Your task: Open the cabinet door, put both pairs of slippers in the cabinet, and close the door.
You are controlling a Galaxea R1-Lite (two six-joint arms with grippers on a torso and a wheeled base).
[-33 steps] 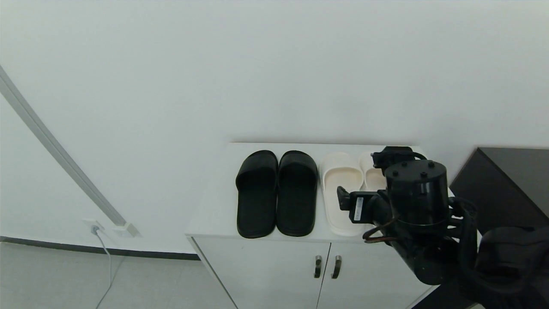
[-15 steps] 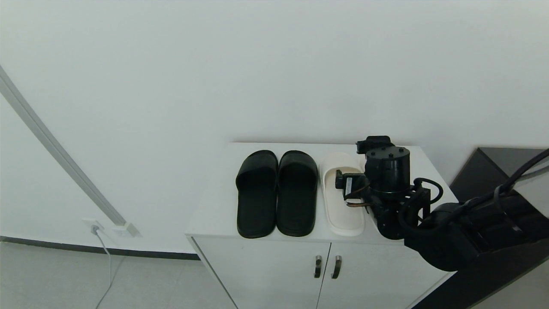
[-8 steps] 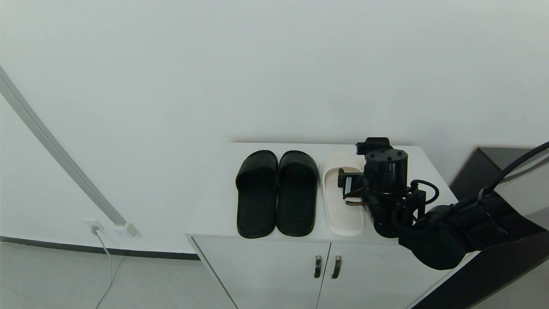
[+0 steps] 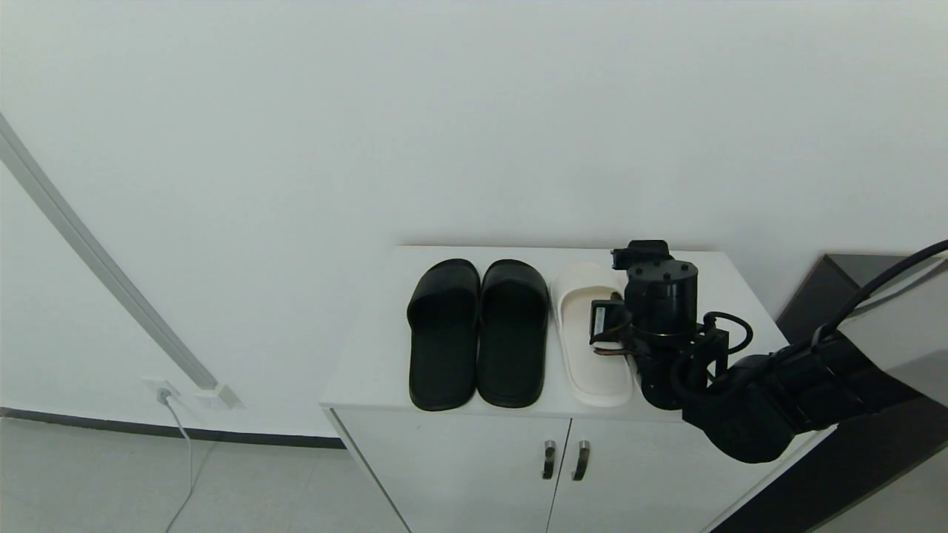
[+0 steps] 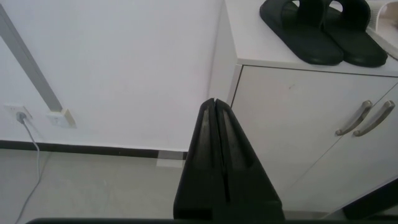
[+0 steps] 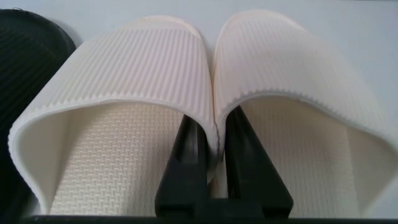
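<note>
- Cream foam: the cream slippers (image 6: 155, 62) lie side by side on the right end of the cabinet (image 4: 370, 370) top, toes toward the wall. You have the right gripper (image 6: 214, 118) set down at their strap openings.
- Its fingers (image 6: 186, 168) go one into each slipper. They pinch the two touching inner walls between them, and the gap looks drawn in tight.
- Judged purpose: one grasp on the shared walls lets you carry the pair as a unit, with no second pick.
- The black slippers (image 4: 444, 340) sit just beside the cream pair, toward the left, also touching each other and squared to the front edge. That layout looks meant for the same pinch.
- The doors (image 4: 459, 474) below are shut, and the two handles (image 4: 549, 459) meet at the centre seam. Nothing is inside the cabinet yet, so the opening step is not done although a pair is already gripped.
- You hold the left gripper (image 5: 214, 106) low and off the cabinet's left corner, well apart from the handles. Its fingers (image 5: 233, 155) are pressed flat together on nothing. It seems parked, and is the free arm for the door.
- Markings: no brand, label or writing can be read on the slippers, doors or handles. The ribbing and dimple texture on the cream pair is moulded pattern, not text.
</note>
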